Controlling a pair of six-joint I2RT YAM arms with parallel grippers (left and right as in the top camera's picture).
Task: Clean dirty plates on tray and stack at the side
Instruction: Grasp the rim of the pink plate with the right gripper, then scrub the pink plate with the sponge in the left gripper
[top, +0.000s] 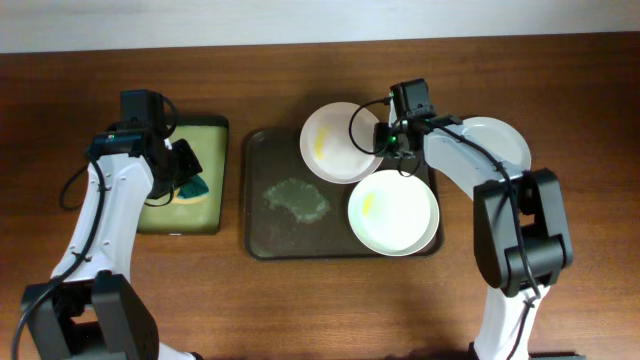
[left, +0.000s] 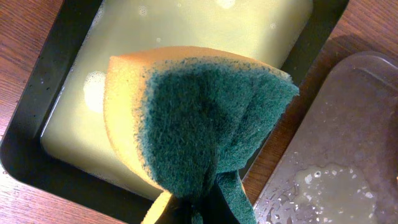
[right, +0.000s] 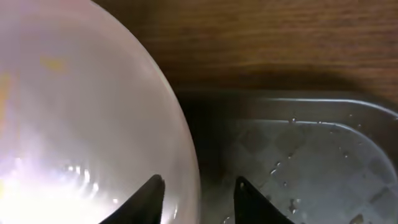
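Two white plates lie on the dark tray (top: 262, 215). The far plate (top: 335, 145) and the near plate (top: 395, 215) both carry a yellow smear. A third plate (top: 500, 140) lies on the table right of the tray, partly hidden by my right arm. My right gripper (top: 396, 140) is open at the far plate's right rim. In the right wrist view its fingers (right: 199, 199) straddle that rim, one over the plate (right: 74, 124) and one over the tray (right: 311, 155). My left gripper (left: 199, 214) is shut on a yellow-green sponge (left: 199, 124), which also shows in the overhead view (top: 190, 185).
The sponge hangs over a small black tray (top: 215, 125) of yellow-green soapy liquid, left of the big tray; its rim also shows in the left wrist view (left: 25, 158). A soapy puddle (top: 295, 198) lies on the big tray's left half, whose corner also shows in the left wrist view (left: 354, 112).
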